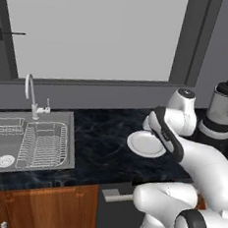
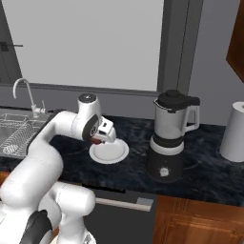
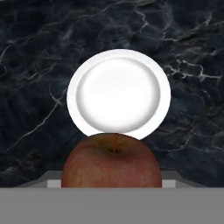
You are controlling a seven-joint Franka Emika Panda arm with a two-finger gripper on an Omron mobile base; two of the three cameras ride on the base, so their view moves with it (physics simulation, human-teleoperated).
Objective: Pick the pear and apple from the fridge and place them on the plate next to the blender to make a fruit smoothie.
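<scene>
Above the dark marbled counter point(image 2: 200, 176), the pincer point(image 2: 99, 138) hangs over the near-left edge of the plate point(image 2: 112, 152), clenched on the apple point(image 3: 111, 161). From the hand view the reddish-brown fruit sits at the bottom with its stem up, and the white plate point(image 3: 118, 94) lies bare beyond and below it on the black, white-veined stone; the apple is off the plate, held in the air. From the right base view a sliver of reddish fruit point(image 2: 97, 140) shows under the white hand, just above the plate's rim. The blender point(image 2: 169, 140) stands just to the right of the plate, near but not touching it, with a dark base, a pale jar with a handle, and a black lid. Further right on the counter stands a white paper-towel roll point(image 2: 234, 133). From the left base view the arm bends across the right side of the picture and its wrist covers the right edge of the plate point(image 1: 143, 143), with the blender point(image 1: 222, 114) behind it at the far right. To the left, a steel sink point(image 1: 29, 142) is set into the counter, with a wire rack point(image 1: 44, 144) in its basin and a curved faucet point(image 1: 33, 96) behind it. A large pale window point(image 1: 94, 30) with a grey frame runs along the wall behind the counter. Brown wooden cabinet fronts point(image 1: 32, 209) sit below the counter edge.
</scene>
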